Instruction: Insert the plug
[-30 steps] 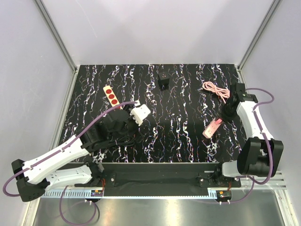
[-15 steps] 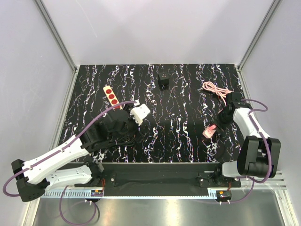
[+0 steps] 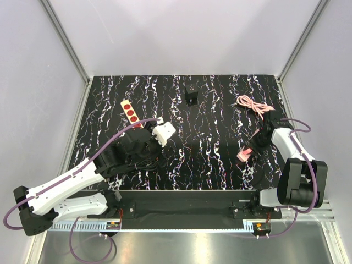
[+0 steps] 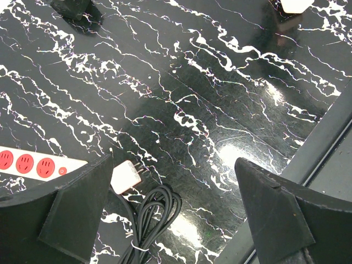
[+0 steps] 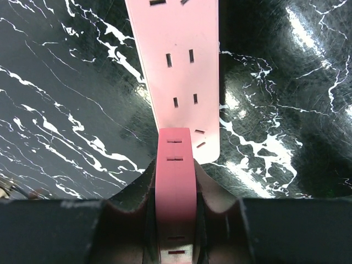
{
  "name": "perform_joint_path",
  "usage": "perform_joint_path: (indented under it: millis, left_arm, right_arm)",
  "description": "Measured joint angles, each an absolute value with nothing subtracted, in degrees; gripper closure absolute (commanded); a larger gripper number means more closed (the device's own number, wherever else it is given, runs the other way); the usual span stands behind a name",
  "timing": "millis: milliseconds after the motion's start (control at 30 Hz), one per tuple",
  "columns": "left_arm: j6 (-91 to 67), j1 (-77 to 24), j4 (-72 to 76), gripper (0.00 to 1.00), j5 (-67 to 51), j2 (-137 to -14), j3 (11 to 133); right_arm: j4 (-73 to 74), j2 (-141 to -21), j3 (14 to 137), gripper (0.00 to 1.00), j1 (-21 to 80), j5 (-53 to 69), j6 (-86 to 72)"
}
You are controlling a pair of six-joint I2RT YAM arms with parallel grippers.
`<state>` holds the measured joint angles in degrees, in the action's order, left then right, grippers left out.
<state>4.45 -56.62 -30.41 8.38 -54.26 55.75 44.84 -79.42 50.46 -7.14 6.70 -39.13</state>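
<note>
A white plug [image 4: 125,176] with two prongs lies on the black marbled table beside its coiled black cable [image 4: 151,212], just off the end of a cream power strip with red sockets [image 4: 33,163]. My left gripper [image 4: 173,170] hovers over them, open and empty, its left finger next to the plug. In the top view the plug [image 3: 164,132] is hidden under my left gripper [image 3: 149,144]. My right gripper [image 5: 175,181] is shut on a pink plug, held low over a pink power strip on the table at the right [image 3: 246,152].
A small black adapter [image 3: 191,96] stands at the back middle. A pink cable [image 3: 253,104] lies coiled at the back right. White walls close in the table on three sides, and a metal rail runs along the near edge.
My right gripper has drawn back toward the near edge with the pink plug, and now hides more of the pink strip. The left arm has hardly moved.
</note>
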Motion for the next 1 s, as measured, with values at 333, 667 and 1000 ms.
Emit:
perform_joint_path:
  millis: [333, 667, 1000]
  left_arm:
    - [4.4, -56.6, -30.4, 0.01, 8.4, -54.3, 55.7]
    - [4.5, -56.6, -30.4, 0.01, 8.4, -54.3, 55.7]
    - [4.5, -56.6, -30.4, 0.01, 8.4, -54.3, 55.7]
  right_arm:
    - [44.8, -79.4, 49.7, 1.0, -7.1, 6.7, -37.8]
    - [43.7, -81.1, 49.7, 1.0, -7.1, 7.2, -36.0]
    - [42.8, -83.7, 50.1, 1.0, -7.1, 7.8, -35.9]
